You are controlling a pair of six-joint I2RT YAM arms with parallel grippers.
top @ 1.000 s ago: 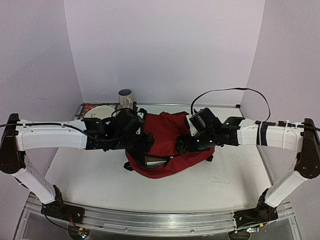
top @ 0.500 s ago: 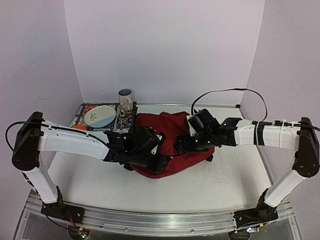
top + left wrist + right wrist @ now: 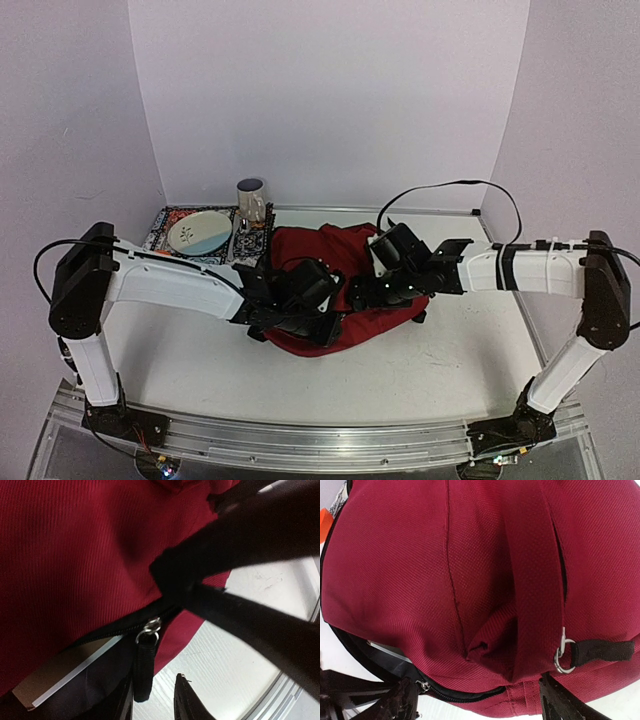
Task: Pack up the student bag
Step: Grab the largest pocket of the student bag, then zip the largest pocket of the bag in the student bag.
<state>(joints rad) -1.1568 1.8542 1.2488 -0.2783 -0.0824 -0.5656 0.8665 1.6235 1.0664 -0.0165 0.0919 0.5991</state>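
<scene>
The student bag [image 3: 345,262] is a dark red backpack lying in the middle of the table, its black zip partly open along the front edge. A flat pale-edged thing [image 3: 60,674] shows inside the opening. My left gripper [image 3: 152,705] is at that front edge, its jaws narrow but apart. The black zip pull [image 3: 143,669] hangs between them against the left finger, with a gap to the right finger. My right gripper [image 3: 480,702] stands wide open over the bag [image 3: 445,555], straddling a fold of red fabric. A second ringed pull [image 3: 563,655] lies by its right finger.
A plate [image 3: 200,232] and a mug [image 3: 251,200] rest on a patterned mat [image 3: 165,222] at the back left. Both arms reach inward over the bag. White tabletop [image 3: 235,645] shows just in front of the bag's edge.
My left arm has swung from the bag's left side down to its front edge, and its jaws have narrowed round the zip pull. My right gripper has crept slightly left over the bag.
</scene>
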